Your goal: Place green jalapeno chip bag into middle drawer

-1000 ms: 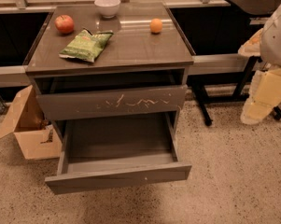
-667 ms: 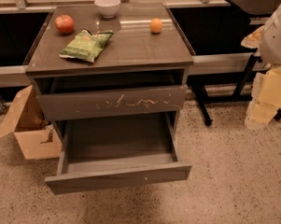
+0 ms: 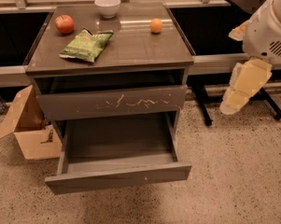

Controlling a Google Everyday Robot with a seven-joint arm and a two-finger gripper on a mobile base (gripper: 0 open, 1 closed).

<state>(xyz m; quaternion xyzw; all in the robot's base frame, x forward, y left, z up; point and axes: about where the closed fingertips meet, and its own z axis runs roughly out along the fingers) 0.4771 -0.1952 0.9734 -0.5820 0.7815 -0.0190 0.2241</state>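
Finds the gripper (image 3: 241, 90) low at the right, apart from the cabinet (image 3: 140, 48), open and empty, the green jalapeno chip bag (image 3: 86, 45) flat on its top at the left near the apple (image 3: 64, 24), the middle drawer (image 3: 121, 176) open beneath the scratched drawer front (image 3: 112, 104).

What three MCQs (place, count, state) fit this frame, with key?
1. Where is the green jalapeno chip bag? A) in a drawer B) on the cabinet top C) on the floor
2. How many fruits are on top? A) one B) two C) four
3. The middle drawer is: A) pulled open B) shut C) removed
Key: B, it lies flat near the apple; B, the apple and the orange; A, its inside shows. The gripper hangs at the picture's right, apart from the bag.
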